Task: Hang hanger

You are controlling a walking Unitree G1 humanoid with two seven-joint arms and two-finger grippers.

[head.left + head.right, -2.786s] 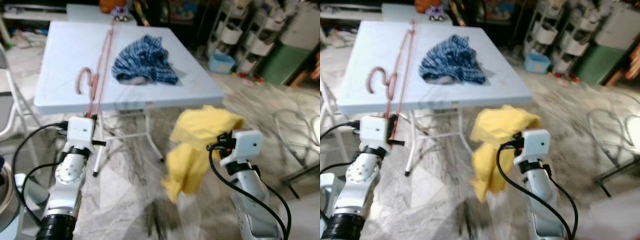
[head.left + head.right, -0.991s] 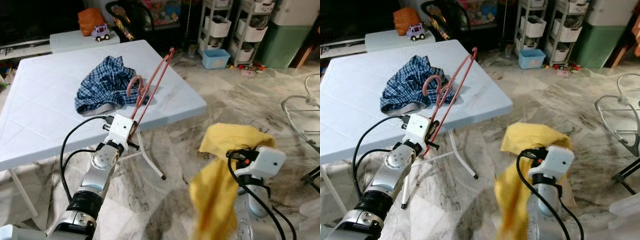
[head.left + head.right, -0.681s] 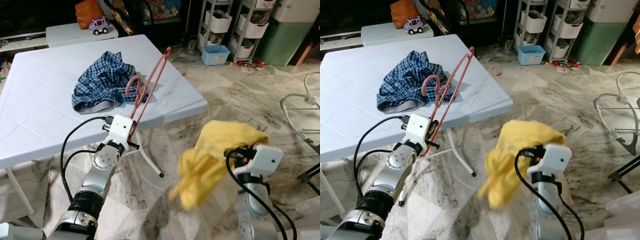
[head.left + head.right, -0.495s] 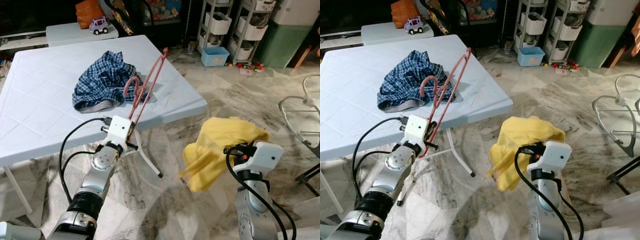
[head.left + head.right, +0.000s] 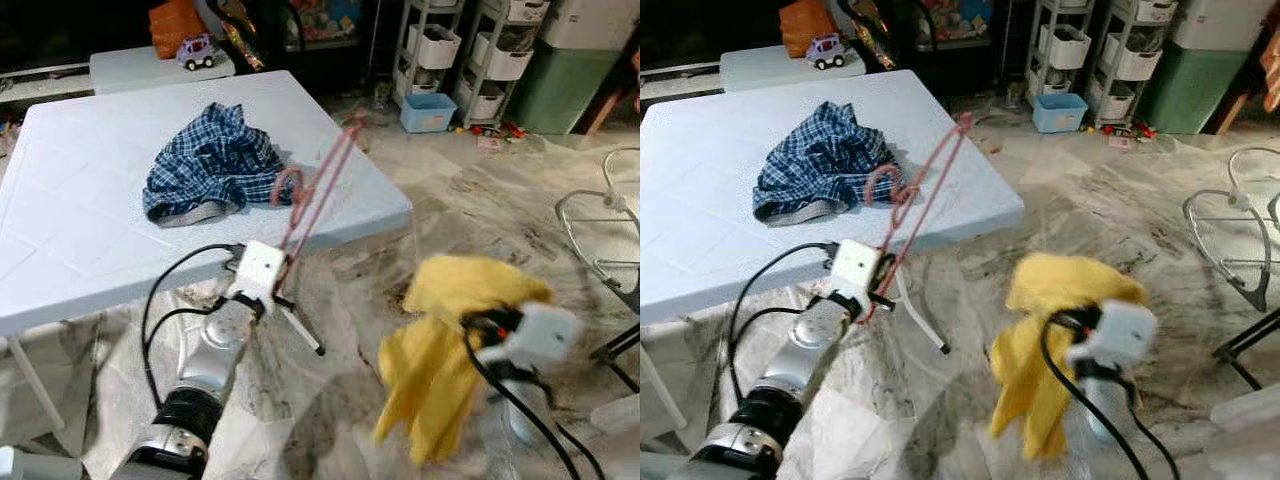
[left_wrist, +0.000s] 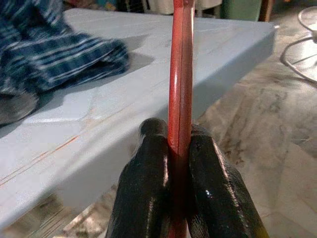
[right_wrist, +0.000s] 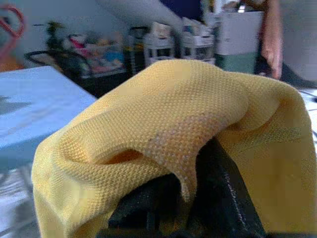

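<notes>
A thin pink hanger (image 5: 322, 185) stands tilted up over the white table's near corner, its hook (image 5: 288, 186) curling toward the table. My left gripper (image 5: 283, 272) is shut on the hanger's lower bar; in the left wrist view both black fingers (image 6: 151, 168) clamp the red bar (image 6: 181, 59). A yellow cloth (image 5: 440, 350) hangs limp from my right gripper (image 5: 485, 328), which is shut on it over the marble floor. The right wrist view has the cloth (image 7: 198, 114) draped over the dark fingers (image 7: 223, 193). A blue plaid garment (image 5: 205, 165) lies crumpled on the table (image 5: 60, 250).
White shelving racks with bins (image 5: 435, 45) and a green cabinet (image 5: 545, 70) stand at the back right. A metal wire frame (image 5: 600, 215) sits on the floor at far right. A low table with a toy car (image 5: 198, 52) is behind. Table legs (image 5: 300, 330) stand near my left arm.
My left arm has swung right with the hanger, which now leans over the table corner. The yellow cloth has dropped from a bunched swing and hangs below my right gripper.
</notes>
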